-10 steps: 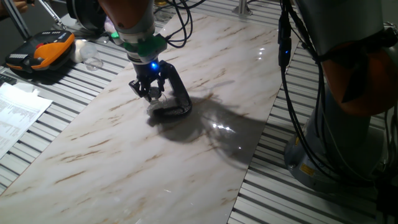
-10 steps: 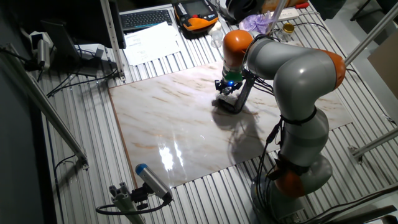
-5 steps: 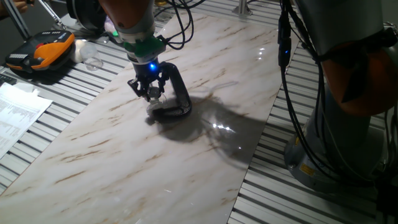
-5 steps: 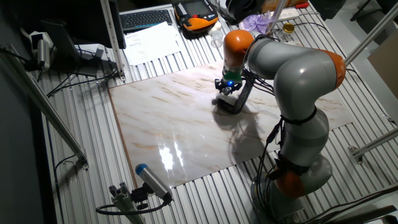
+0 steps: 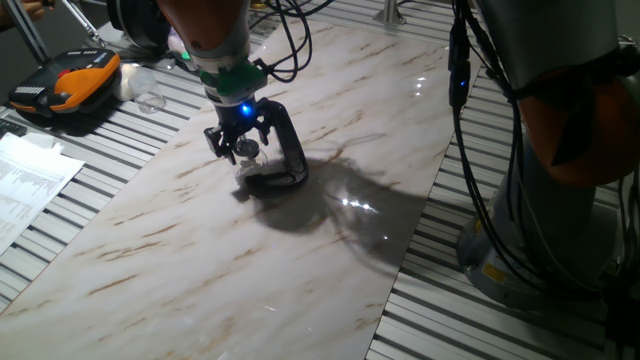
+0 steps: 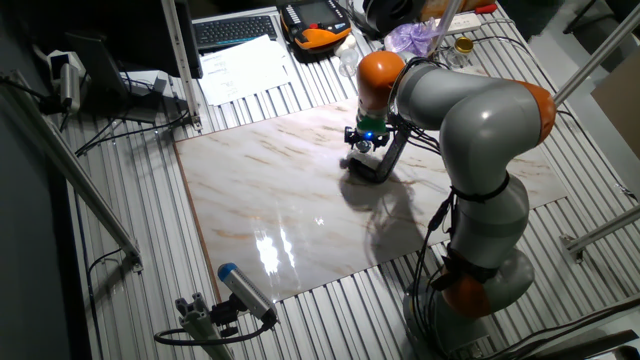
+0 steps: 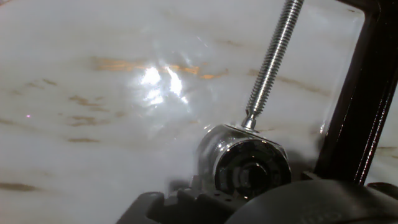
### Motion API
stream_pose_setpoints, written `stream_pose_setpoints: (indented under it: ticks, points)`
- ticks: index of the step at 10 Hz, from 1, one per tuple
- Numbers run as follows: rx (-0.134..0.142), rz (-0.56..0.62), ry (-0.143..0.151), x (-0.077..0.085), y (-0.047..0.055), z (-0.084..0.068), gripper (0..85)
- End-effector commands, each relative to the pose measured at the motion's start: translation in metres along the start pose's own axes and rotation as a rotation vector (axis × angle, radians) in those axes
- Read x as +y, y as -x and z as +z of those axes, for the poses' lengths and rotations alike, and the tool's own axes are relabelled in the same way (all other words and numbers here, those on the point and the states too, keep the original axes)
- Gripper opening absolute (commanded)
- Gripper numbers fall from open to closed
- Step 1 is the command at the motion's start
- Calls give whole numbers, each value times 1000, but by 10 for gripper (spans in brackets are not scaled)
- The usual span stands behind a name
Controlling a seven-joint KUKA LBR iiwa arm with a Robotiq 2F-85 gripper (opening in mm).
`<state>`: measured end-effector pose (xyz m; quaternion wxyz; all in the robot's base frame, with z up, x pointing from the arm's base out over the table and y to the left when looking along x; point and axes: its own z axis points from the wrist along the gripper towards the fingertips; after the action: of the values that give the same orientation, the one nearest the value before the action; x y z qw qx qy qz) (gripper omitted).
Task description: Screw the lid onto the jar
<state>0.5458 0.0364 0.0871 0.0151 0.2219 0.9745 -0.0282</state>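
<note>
My end effector [image 5: 240,147] above the jar [image 5: 247,166], opening over the lid [image 5: 246,151], jar held in the black C-clamp [image 5: 283,160] on the marble worktop [image 5: 200,250], clamp screw [image 7: 270,62] beside it

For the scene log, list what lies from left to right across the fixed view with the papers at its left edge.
White printed papers → orange-and-black handheld pendant → hand → black C-clamp → grey robot base.
</note>
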Motion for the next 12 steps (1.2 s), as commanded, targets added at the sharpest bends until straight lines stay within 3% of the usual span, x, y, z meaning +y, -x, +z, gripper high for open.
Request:
stream_pose_setpoints:
  ticks: [1,4,5,6,7,8,10,11,12]
  points:
    - [0,-1,0,0,1,-2,850]
    - [11,-24,-1,-3,4,-21,850]
    - [22,-53,12,-5,5,-27,680]
    - [30,-88,27,-6,5,-33,680]
    - [50,-133,49,-9,7,-39,510]
    - [58,-163,51,-12,10,-45,340]
    - [39,-205,39,-16,10,-50,340]
    - [39,-229,41,-16,9,-50,170]
    - [36,-254,41,-15,9,-50,170]
